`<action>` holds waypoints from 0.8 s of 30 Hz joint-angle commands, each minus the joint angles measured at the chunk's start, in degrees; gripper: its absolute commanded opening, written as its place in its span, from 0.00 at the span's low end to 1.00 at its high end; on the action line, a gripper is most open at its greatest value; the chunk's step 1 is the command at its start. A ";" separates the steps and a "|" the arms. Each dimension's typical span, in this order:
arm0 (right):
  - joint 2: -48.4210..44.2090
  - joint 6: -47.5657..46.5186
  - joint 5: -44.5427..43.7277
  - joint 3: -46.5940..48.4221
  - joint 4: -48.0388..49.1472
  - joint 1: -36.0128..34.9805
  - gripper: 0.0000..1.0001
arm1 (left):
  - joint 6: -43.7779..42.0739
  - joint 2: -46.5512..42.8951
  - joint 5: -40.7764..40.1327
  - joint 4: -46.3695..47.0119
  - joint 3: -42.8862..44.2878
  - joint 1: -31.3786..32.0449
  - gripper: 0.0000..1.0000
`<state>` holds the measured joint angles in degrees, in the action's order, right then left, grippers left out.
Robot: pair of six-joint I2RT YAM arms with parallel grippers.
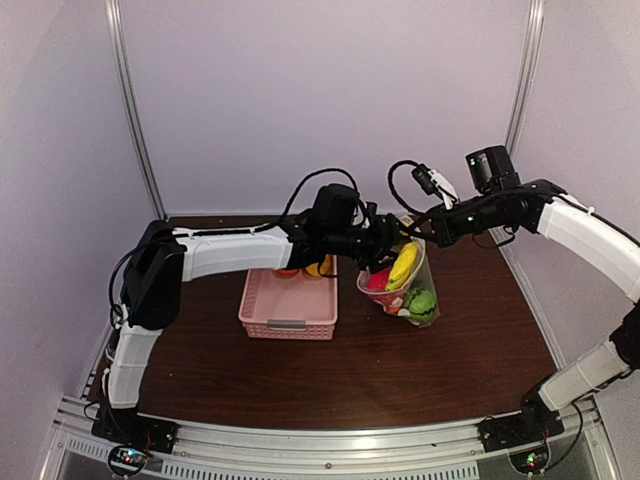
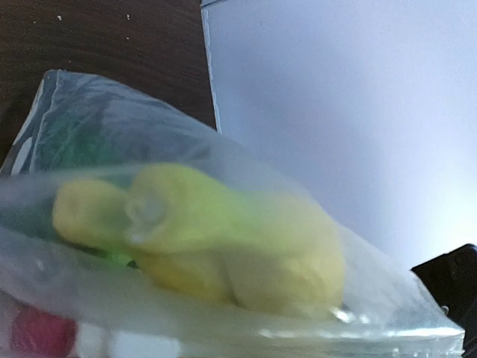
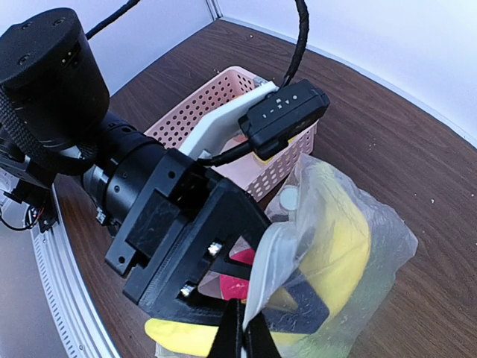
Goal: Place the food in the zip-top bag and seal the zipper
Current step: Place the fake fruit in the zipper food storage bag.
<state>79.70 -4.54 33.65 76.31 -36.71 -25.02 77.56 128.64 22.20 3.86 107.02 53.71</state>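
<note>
Zip-top bag stands just right of pink basket, with bare tabletop front and right. Left hand jaws apart at its mouth. Right wrist view only: right hand pinched on bag rim. Left wrist: banana behind film.

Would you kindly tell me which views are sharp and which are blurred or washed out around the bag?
Left wrist: the zip-top bag sits too close, so its film and the yellow banana behind it are soft, and the wall glows pale. Right wrist: crisp on the pink basket lattice. Top external: even light, everything in focus but small.
</note>
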 commanded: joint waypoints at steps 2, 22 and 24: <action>-2.02 0.35 3.71 1.28 -0.52 -0.47 0.00 | 3.34 2.32 -5.33 2.65 2.89 -0.19 0.83; 2.03 2.16 -7.96 4.21 0.21 3.78 0.00 | -35.90 -17.80 -9.62 -18.95 -5.28 0.68 0.98; 1.75 2.41 -9.91 5.00 0.54 4.40 0.00 | -40.52 -18.39 -16.75 -26.73 -5.48 -0.15 0.98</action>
<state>81.28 -2.98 28.64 78.76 -37.89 -21.43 50.50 112.42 15.49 -13.08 104.05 54.35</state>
